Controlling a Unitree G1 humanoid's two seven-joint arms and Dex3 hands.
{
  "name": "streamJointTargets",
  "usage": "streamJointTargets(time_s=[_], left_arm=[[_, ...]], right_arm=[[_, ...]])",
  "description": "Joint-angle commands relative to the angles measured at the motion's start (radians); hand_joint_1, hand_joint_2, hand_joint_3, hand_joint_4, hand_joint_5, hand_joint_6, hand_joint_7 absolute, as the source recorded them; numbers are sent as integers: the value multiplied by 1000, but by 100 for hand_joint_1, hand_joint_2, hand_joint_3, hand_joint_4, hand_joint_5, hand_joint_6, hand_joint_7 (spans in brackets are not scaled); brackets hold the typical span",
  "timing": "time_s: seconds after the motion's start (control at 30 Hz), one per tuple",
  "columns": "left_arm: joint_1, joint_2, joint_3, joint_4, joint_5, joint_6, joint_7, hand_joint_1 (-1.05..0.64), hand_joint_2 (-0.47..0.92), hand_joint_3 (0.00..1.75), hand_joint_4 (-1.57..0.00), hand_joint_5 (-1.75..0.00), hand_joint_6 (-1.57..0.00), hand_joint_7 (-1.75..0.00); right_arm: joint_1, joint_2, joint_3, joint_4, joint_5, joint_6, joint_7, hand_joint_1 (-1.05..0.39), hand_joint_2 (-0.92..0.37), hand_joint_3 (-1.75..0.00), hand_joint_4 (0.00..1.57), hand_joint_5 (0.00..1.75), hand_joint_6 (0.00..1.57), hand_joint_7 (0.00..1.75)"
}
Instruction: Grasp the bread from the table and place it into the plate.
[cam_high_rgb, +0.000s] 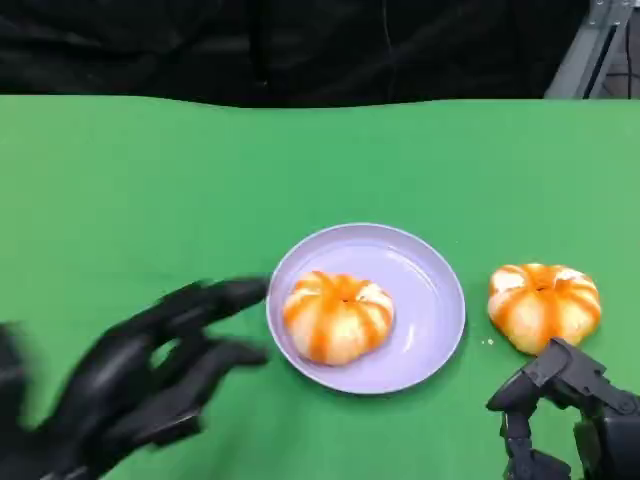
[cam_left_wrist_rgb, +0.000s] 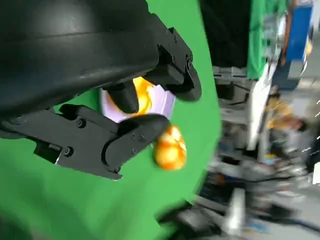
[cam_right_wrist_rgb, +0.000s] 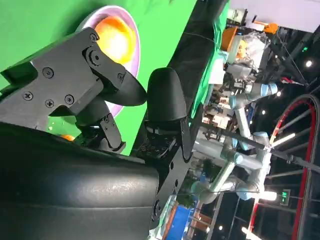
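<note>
An orange-striped bread bun (cam_high_rgb: 338, 316) lies inside the lilac plate (cam_high_rgb: 430, 290) at the table's middle. A second, similar bun (cam_high_rgb: 544, 305) sits on the green cloth to the plate's right. My left hand (cam_high_rgb: 150, 375) hovers just left of the plate, blurred, fingers spread and pointing at the rim, nothing in it. My right hand (cam_high_rgb: 575, 415) sits at the lower right, just in front of the second bun, fingers nearly closed and holding nothing. The left wrist view has the plate (cam_left_wrist_rgb: 162, 104), the bun in it (cam_left_wrist_rgb: 143, 95) and the other bun (cam_left_wrist_rgb: 170, 148) beyond the fingers (cam_left_wrist_rgb: 135, 135).
Green cloth (cam_high_rgb: 150, 200) covers the table up to a dark backdrop at the far edge. The right wrist view has the plate (cam_right_wrist_rgb: 131, 30) with its bun (cam_right_wrist_rgb: 116, 37) past the fingers (cam_right_wrist_rgb: 165, 97), and a lab with robot arms beyond the table.
</note>
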Motion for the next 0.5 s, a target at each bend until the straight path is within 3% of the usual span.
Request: streamJointTargets(time_s=[0.03,0.2,0.23,0.27,0.33,0.5], left_arm=[[23,29,52,-74,-89,77,-14,-3,69,118,-35,-174,-42,-115],[56,29,84,-65,-137,96,-54,-2,69,118,-35,-175,-41,-117],[82,31,106,-46,-172,94,-93,3,66,142,-78,-175,-70,-151],[101,36,124,-31,-198,95,-126,4,64,152,-93,-175,-81,-163],[113,51,143,-13,-217,99,-163,5,62,160,-105,-175,-90,-172],[110,63,161,8,-218,107,-193,7,61,165,-110,-175,-95,-175]], right_arm=[[3,-9,-7,1,13,1,-7,-12,-50,-121,83,175,76,152],[6,-10,-7,-3,16,7,-4,-12,-50,-122,83,175,76,151],[4,-12,-8,1,21,1,-1,-12,-51,-119,83,175,76,151],[1,-13,-9,7,22,-6,-3,-12,-52,-118,83,175,76,151],[0,-13,-11,10,21,-10,-5,-11,-52,-118,83,175,76,151],[2,-18,-12,8,25,-9,-1,-11,-53,-117,83,175,75,151]])
